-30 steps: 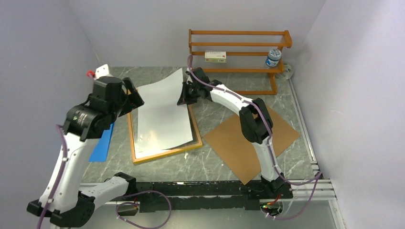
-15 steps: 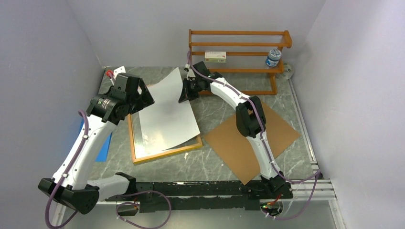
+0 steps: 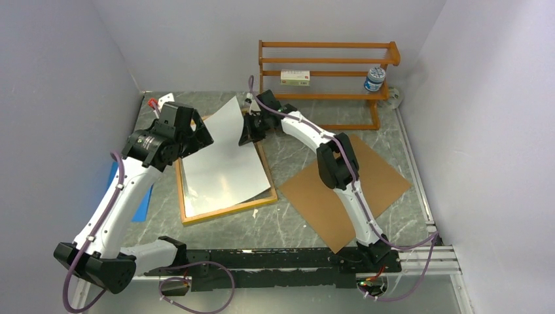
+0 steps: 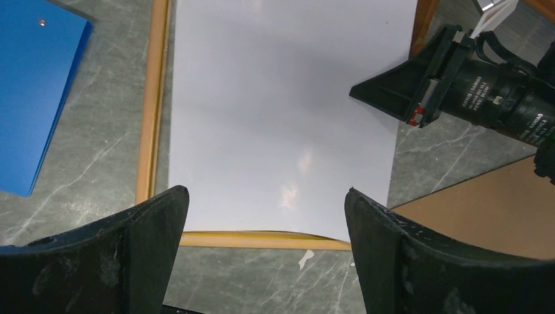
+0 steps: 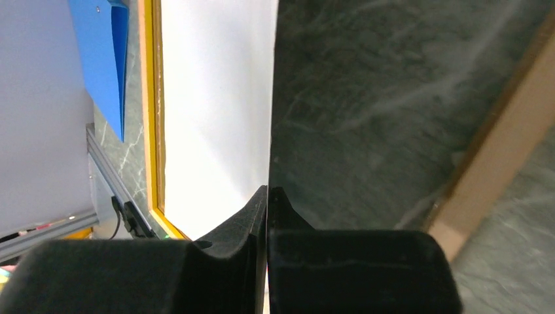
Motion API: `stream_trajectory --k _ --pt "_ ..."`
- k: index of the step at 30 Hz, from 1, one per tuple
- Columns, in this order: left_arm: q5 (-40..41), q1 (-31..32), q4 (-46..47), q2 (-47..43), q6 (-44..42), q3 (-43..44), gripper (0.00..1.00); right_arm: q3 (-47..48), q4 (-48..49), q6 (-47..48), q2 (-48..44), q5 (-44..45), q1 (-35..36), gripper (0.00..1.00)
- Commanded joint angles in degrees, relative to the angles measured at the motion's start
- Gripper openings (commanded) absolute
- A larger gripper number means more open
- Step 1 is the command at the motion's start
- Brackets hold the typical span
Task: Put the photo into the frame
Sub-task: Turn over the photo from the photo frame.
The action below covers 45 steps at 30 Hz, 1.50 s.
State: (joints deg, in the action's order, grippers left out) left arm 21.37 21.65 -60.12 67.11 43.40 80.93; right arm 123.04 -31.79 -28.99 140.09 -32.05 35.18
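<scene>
R claw (image 3: 250,129) pinching photo (image 3: 222,160) at far-right edge, over frame (image 3: 226,210); L claw (image 3: 196,136) spread by left edge.

Grey marble table (image 3: 288,226): frame (image 4: 148,131), cardboard board (image 3: 366,190), blue sheet (image 4: 33,98), wooden rack (image 3: 327,62) on it.

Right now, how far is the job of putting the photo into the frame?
Done: the photo lies white side up over the frame. In hand: the right fingers pinch its right edge, raised off the frame; the left fingers hang open above. Left: lay it flat inside and release.
</scene>
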Motion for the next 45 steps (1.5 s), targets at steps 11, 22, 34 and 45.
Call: stream_trajectory --k 11,22,34,45 --pt "-2.5 -0.2 1.4 -0.5 1.9 -1.3 0.94 -4.1 10.4 -4.5 -0.3 5.1 2.5 0.15" --pt "-2.2 -0.2 1.6 -0.3 1.0 -1.2 0.94 -6.0 8.3 -2.6 -3.5 11.5 2.5 0.42" --pt "-7.4 -0.2 6.8 -0.3 -4.2 -3.3 0.94 -23.0 10.9 -1.9 -22.2 23.4 -0.1 0.63" --pt "-34.1 0.0 21.2 5.6 -17.0 -5.0 0.94 -50.1 5.6 -10.7 -47.9 41.6 -6.6 0.69"
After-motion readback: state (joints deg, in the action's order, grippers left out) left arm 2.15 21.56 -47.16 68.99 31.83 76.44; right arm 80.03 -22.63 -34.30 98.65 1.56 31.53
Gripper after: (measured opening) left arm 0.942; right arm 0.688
